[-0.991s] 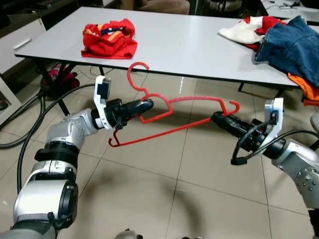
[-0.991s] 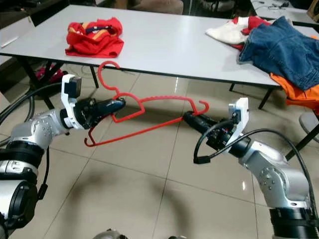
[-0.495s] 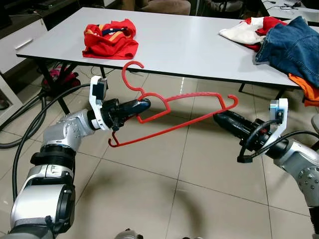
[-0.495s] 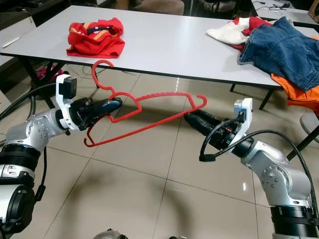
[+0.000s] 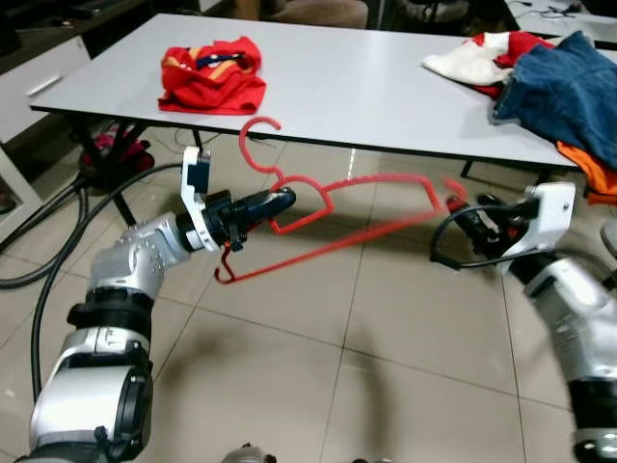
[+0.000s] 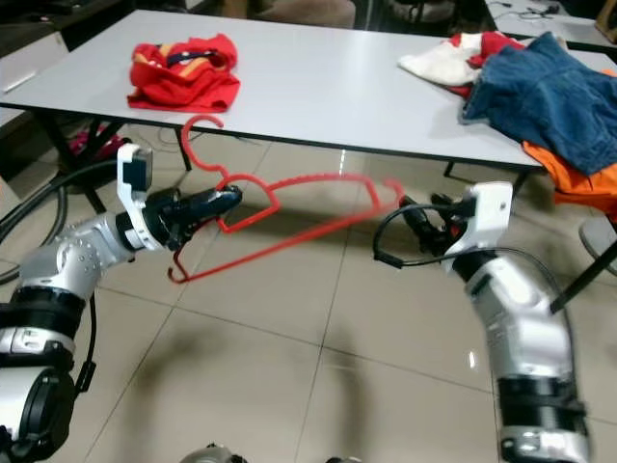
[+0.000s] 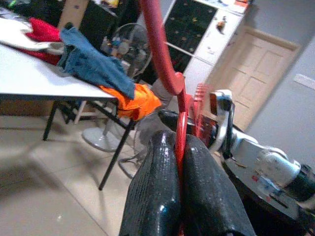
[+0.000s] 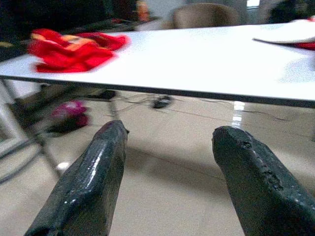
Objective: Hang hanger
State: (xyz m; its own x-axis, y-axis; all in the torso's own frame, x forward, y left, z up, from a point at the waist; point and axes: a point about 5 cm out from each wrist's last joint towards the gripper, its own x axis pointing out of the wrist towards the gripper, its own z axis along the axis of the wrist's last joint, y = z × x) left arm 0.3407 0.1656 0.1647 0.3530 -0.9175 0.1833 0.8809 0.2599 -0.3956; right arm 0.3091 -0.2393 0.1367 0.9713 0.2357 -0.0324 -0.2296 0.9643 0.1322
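The red plastic hanger (image 5: pixel 347 207) hangs in the air below the white table's (image 5: pixel 386 87) front edge, hook (image 5: pixel 258 135) pointing up. My left gripper (image 5: pixel 280 203) is shut on it just below the hook; in the left wrist view the fingers (image 7: pixel 157 187) pinch the thin red bar (image 7: pixel 160 49). The hanger's right end (image 5: pixel 448 198) is free and blurred. My right gripper (image 6: pixel 424 217) sits just to the right of that end, apart from it. In the right wrist view it is open (image 8: pixel 170 132), with nothing between its fingers.
On the table lie a red garment (image 5: pixel 212 72) at the left, and a white cloth (image 5: pixel 472 63), blue jeans (image 5: pixel 569 92) and an orange piece (image 5: pixel 588 164) at the right. Thick cables (image 5: pixel 58 222) run over the tiled floor at the left, near the table legs (image 5: pixel 106 183).
My right arm has drawn back to the right and turned its wrist, away from the hanger's right end. The left gripper still holds the hanger, shifted slightly.
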